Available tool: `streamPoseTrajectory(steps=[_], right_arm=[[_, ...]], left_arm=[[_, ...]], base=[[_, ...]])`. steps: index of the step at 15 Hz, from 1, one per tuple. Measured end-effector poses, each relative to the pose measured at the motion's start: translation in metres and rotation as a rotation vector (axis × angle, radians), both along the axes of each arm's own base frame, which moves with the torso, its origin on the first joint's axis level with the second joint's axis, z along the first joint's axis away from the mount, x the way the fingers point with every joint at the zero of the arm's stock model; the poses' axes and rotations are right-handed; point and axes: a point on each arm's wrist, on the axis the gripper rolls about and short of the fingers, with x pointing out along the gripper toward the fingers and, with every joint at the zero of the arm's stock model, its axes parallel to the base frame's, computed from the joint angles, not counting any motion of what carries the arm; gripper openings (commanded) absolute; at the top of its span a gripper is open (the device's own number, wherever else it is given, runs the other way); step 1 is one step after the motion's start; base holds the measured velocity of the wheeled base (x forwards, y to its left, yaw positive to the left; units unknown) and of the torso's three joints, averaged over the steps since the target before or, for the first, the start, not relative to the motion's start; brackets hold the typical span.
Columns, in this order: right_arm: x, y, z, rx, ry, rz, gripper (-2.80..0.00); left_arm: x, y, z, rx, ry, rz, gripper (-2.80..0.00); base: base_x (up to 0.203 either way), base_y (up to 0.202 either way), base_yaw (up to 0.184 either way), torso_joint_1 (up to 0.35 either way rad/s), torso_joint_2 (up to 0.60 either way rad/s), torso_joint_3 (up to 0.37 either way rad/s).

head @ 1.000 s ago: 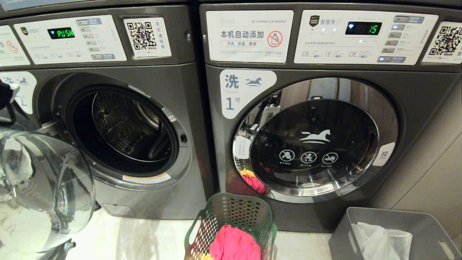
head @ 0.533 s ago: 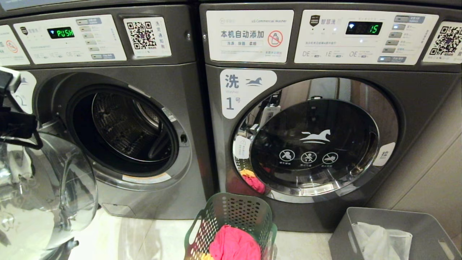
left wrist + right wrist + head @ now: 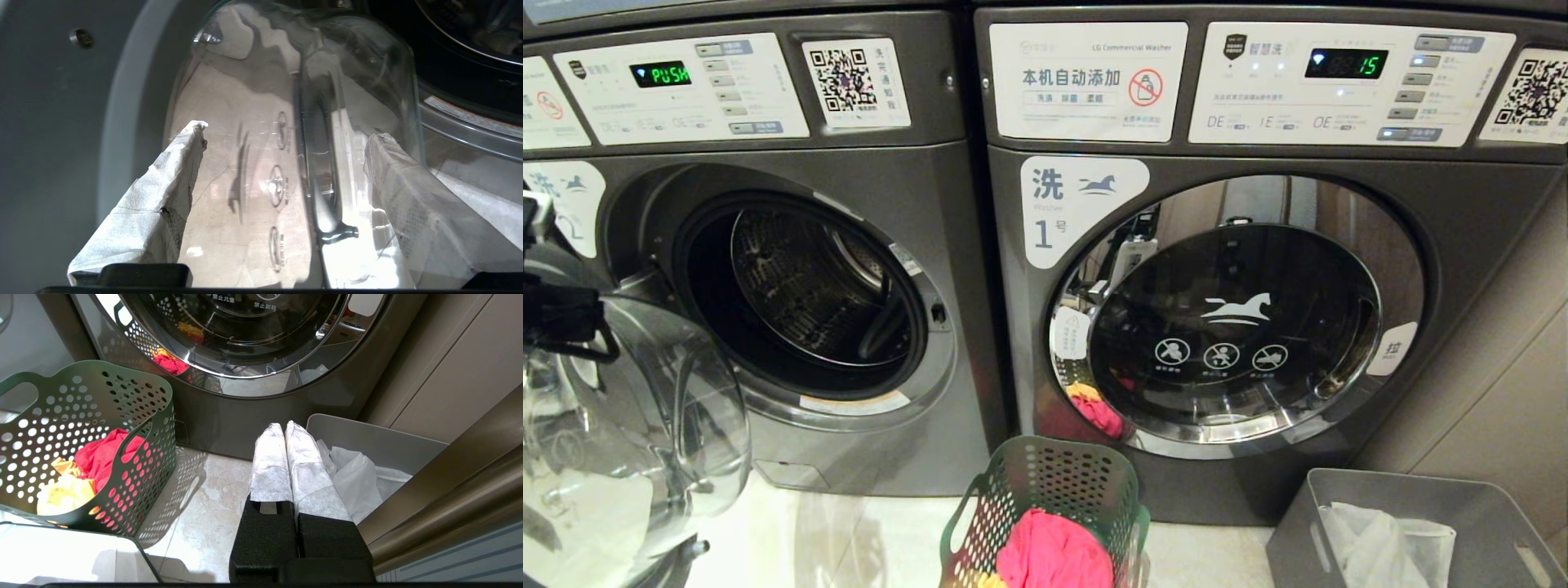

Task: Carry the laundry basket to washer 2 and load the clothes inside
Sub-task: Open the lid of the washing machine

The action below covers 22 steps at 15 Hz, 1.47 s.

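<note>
Two LG Commercial Washer machines, washer 2 (image 3: 792,269) showing "PUSH", left tool (image 3: 286,143) spread, right tool (image 3: 284,430) closed, empty.

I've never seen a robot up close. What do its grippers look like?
Each gripper has two long fingers wrapped in white fabric-like padding on black blocky bases: the right gripper and left gripper match. In the head view, only a black part with a looping black cable shows.

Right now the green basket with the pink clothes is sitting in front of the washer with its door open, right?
Not quite. The green basket with the pink clothes sits in front of washer 1, whose door is shut. The head view shows the open washer farther left.
</note>
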Motion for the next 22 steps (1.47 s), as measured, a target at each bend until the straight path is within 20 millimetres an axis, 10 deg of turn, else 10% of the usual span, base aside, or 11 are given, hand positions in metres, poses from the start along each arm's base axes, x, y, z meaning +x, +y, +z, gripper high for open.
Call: streamPoseTrajectory(steps=[1,2,22], right_arm=[[0.0,0.0,0.0,0.0,0.0,0.0,-2.8],[0.0,0.0,0.0,0.0,0.0,0.0,-2.8],[0.0,0.0,0.0,0.0,0.0,0.0,-2.8]], left_arm=[[-0.002,0.003,0.0,0.001,-0.002,0.012,0.0],[-0.003,0.006,0.001,0.001,-0.004,0.023,-2.8],[-0.1,0.171,0.015,0.065,-0.133,0.595,-2.8]], base=[[0.0,0.0,0.0,0.0,0.0,0.0],[0.0,0.0,0.0,0.0,0.0,0.0],[0.0,0.0,0.0,0.0,0.0,0.0]])
